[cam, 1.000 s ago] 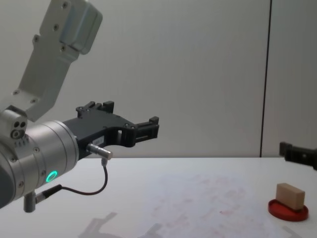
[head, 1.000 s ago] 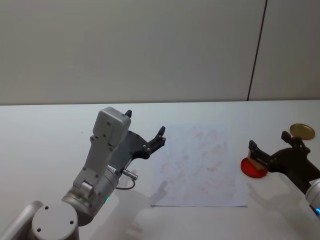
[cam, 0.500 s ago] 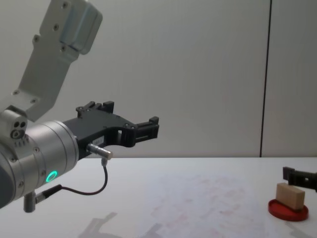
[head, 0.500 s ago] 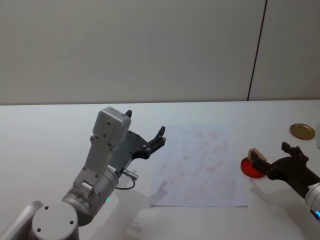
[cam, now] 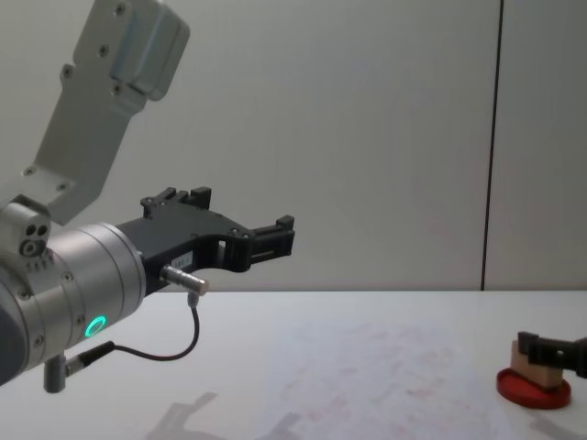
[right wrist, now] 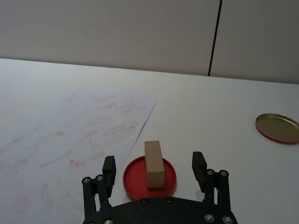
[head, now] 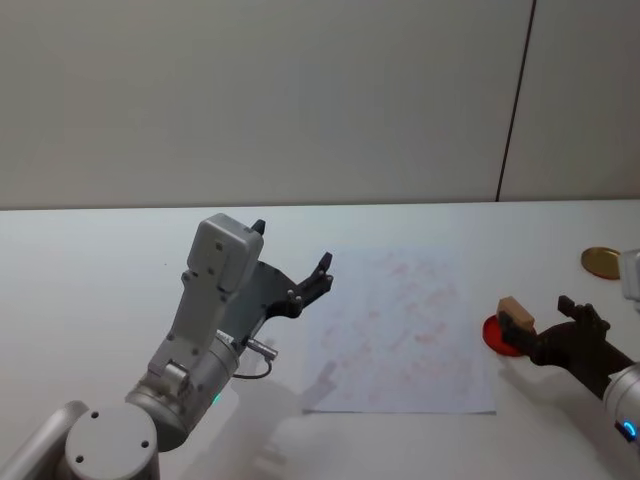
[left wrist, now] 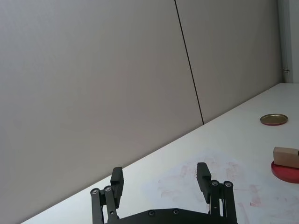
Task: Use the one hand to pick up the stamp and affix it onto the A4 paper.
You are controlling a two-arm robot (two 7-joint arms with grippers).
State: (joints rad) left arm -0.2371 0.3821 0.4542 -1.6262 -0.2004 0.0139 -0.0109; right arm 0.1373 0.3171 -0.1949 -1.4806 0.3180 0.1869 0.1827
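Note:
The stamp (right wrist: 153,163), a small tan wooden block, stands on the red round ink pad (right wrist: 135,178) just right of the A4 paper (right wrist: 70,135). My right gripper (right wrist: 153,161) is open and low over the table, one finger on each side of the stamp with a gap on both. From the head, the stamp (head: 516,313) sits at the right gripper (head: 535,320). In the chest view a black finger (cam: 550,349) partly covers the stamp (cam: 532,368). My left gripper (head: 290,248) hangs open in the air over the paper's (head: 400,335) left edge.
A flat gold lid (head: 601,262) lies on the white table beyond the ink pad (head: 497,336), also seen as the lid (right wrist: 277,128) from the right wrist. The left arm's grey forearm (head: 215,300) stands left of the paper. A wall closes the back.
The right gripper has come down and drawn back a little, so its open fingers now sit level with the stamp on either side. The left arm has not moved.

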